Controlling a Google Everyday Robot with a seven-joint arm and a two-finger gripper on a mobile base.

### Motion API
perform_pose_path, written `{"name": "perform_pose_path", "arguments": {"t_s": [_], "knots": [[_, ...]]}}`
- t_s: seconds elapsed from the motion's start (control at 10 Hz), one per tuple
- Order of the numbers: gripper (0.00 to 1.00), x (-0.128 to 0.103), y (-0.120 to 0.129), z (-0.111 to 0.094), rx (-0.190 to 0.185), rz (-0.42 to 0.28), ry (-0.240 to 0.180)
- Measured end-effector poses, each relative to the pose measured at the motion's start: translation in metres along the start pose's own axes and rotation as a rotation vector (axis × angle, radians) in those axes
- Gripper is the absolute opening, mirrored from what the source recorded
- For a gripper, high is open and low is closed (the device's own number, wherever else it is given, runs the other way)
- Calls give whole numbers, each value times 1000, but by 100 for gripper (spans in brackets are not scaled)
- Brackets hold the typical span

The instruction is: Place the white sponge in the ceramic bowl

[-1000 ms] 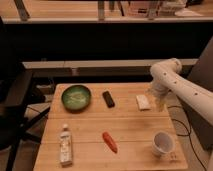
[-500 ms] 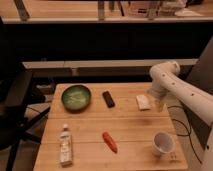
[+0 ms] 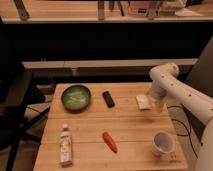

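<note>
Showing bare green inside, the ceramic bowl (image 3: 76, 97) sits centre-left; the flat white sponge (image 3: 143, 102) lies centre-right beside the gripper (image 3: 159, 104), which is open.

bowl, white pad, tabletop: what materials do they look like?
Ceramic bowl: likely glazed ceramic, mottled green inside, dark rim. White sponge: probably foam, flat and matte; texture unclear. Table: pale wood, visible plank seams. Tool hangs beside the sponge, near the table's edge.

Table (image 3: 131, 126), bowl (image 3: 76, 97), bar (image 3: 108, 99), sponge (image 3: 143, 102) beside end effector (image 3: 158, 104), bottle (image 3: 65, 145), carrot (image 3: 109, 141), cup (image 3: 162, 143)
</note>
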Motion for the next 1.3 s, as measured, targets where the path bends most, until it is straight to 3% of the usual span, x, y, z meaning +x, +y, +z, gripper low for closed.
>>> {"name": "perform_pose_path", "arguments": {"t_s": [1.3], "knots": [[80,3,1,39,0,-40,-28]]}}
